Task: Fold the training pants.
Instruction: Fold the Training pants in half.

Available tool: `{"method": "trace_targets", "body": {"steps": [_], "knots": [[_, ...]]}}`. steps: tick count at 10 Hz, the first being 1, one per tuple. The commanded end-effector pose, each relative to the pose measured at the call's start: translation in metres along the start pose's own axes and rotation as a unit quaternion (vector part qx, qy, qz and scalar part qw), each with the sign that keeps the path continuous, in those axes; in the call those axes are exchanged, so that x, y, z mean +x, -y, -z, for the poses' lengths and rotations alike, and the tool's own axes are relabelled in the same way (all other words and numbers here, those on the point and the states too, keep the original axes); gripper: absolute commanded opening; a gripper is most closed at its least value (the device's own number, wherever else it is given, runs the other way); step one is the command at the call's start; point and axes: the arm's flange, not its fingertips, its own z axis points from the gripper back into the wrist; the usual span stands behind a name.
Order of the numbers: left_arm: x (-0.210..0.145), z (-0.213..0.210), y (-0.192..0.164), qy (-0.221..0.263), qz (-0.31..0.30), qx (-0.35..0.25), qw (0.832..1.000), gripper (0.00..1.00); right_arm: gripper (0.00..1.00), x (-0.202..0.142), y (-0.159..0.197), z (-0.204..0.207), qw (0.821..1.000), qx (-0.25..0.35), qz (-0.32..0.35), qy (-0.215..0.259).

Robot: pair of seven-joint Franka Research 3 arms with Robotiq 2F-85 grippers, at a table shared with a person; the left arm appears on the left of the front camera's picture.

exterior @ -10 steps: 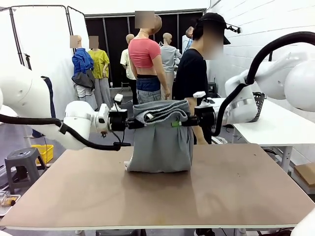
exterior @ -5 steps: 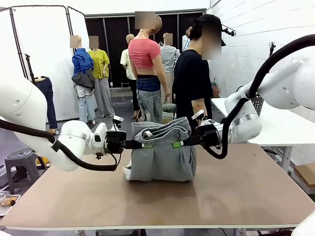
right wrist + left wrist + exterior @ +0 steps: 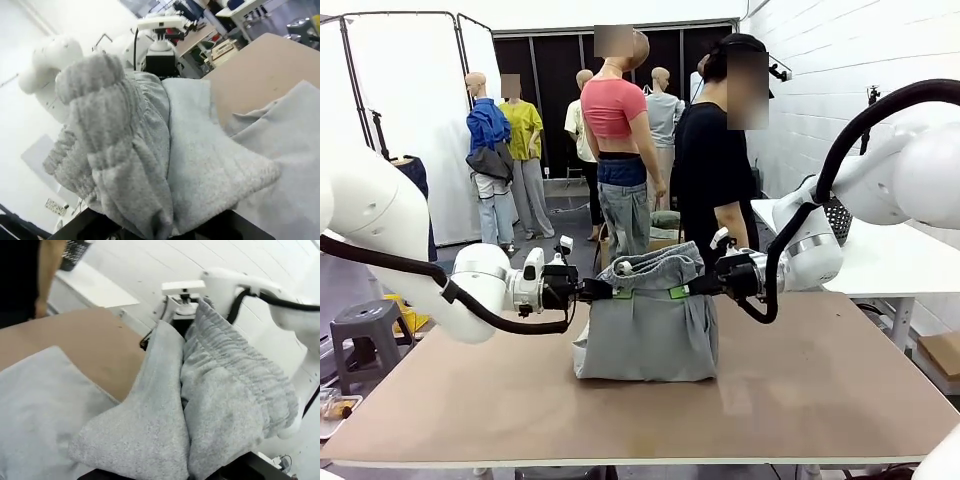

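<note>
The light grey training pants (image 3: 645,330) hang between both grippers over the middle of the brown table (image 3: 800,390), their lower part bunched on the tabletop. My left gripper (image 3: 615,293) is shut on the left end of the gathered waistband. At the right end my right gripper (image 3: 682,292) is shut on it too. The waistband (image 3: 655,265) is folded over between them. In the left wrist view the grey fabric (image 3: 210,400) bulges up from the bottom edge, and in the right wrist view the ribbed waistband (image 3: 110,150) covers the fingers.
A person in a black shirt (image 3: 712,170) stands at the table's far side, just behind the pants. A white table (image 3: 890,255) with a black mesh basket (image 3: 838,215) is at the right. A grey stool (image 3: 365,335) stands at the left.
Both grippers have come down with the waistband, so the pants hang lower and more of the fabric rests on the table. The person is in about the same place.
</note>
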Motion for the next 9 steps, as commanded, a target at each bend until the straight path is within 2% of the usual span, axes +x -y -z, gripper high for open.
{"method": "trace_targets", "body": {"steps": [1, 2, 3, 4, 8, 9], "knots": [[0.006, -0.044, -0.023, 0.025, -0.05, 0.043, 0.997, 0.0, 0.0, -0.008, 0.022, -0.048, 0.999, -0.017, 0.048, 0.004], [0.005, -0.048, -0.022, 0.025, -0.054, 0.043, 0.997, 0.0, 0.0, -0.007, 0.021, -0.047, 0.999, -0.012, 0.041, -0.004], [0.01, -0.052, -0.01, 0.03, -0.019, 0.034, 0.999, 0.0, 0.0, -0.002, 0.012, 0.0, 1.0, 0.001, 0.018, 0.003], [-0.004, -0.001, -0.015, 0.0, -0.039, 0.013, 0.999, 0.0, 0.0, -0.002, 0.012, 0.0, 1.0, 0.001, 0.018, 0.003], [-0.006, 0.001, -0.013, -0.004, -0.039, 0.009, 0.999, 0.0, 0.0, 0.001, 0.016, 0.01, 1.0, 0.01, 0.022, 0.003], [0.006, -0.004, -0.028, 0.004, -0.07, 0.037, 0.997, 0.0, 0.0, 0.008, 0.031, 0.011, 0.998, -0.005, 0.056, 0.001]]}}
